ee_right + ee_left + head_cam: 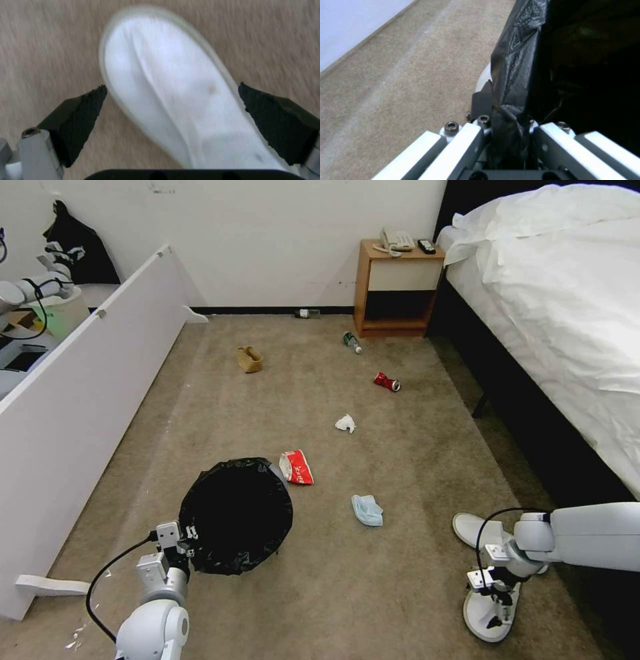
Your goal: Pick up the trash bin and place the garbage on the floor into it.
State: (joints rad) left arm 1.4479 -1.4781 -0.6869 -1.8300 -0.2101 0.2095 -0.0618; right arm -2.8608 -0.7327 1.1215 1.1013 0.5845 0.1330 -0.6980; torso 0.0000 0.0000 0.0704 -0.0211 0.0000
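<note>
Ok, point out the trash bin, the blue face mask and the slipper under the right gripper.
trash bin [235, 513], head view, on the black bag lining its mouth.
blue face mask [367, 510], head view, on its crumpled middle.
slipper [173, 95], right wrist view, on its white upper, between the open fingers.

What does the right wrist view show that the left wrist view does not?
Right wrist view: the right gripper is open, its black pads on either side of a white slipper lying on the carpet.

Left wrist view: the left gripper is shut on the trash bin, pinching the black bag folded over its rim; a white panel runs along the carpet's edge.

Both views: the beige-brown carpet and each arm's own jaws.
</note>
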